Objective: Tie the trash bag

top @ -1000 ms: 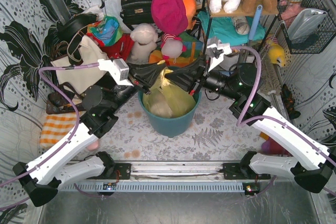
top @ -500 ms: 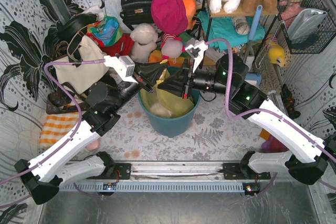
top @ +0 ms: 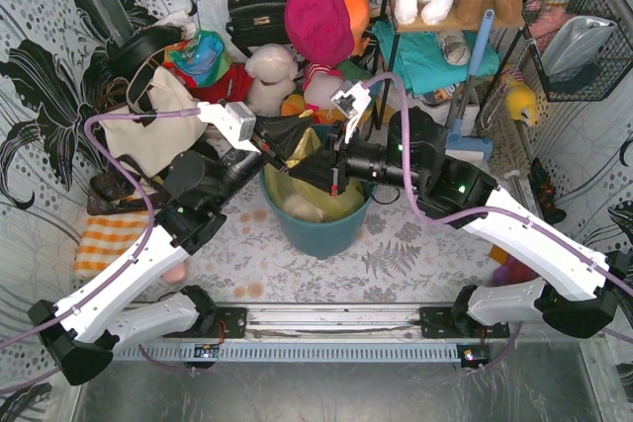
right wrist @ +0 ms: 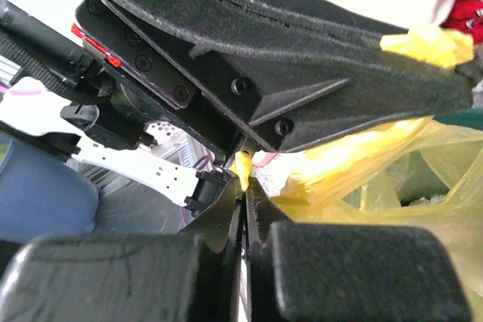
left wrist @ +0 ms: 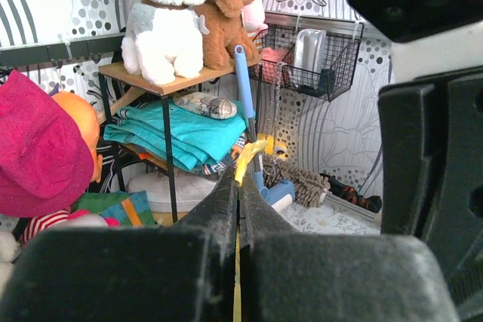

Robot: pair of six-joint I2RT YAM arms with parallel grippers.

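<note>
**Over the Teal Bin: Both Grippers Clamped on the Bag Film**

Over the rear rim of the round teal plastic bin [top: 326, 234], the black fingers of the two arms lay crossed, close against each other. The thin translucent yellow-green trash bag [top: 326, 203] sat inside the bin as a liner. Its upper film was pulled up above the bin's rear-left rim, to where the fingers crossed.

1. Left gripper [top: 300, 140]: it reached in from the left of the bin. In the left wrist view its fingers were pressed together. A thin yellow line of bag film ran down the seam between them, and a crumpled tab of film stuck out past the tips.

2. Right gripper [top: 299, 163]: it reached in from the right of the bin, just under the left gripper. In the right wrist view its fingers were likewise pressed together, pinching a small fold of yellow film at the tips. The loose body of the bag hung to the right of that fold.

A cream fabric tote bag with black straps [top: 158, 135] lay well to the left of the bin.
</note>
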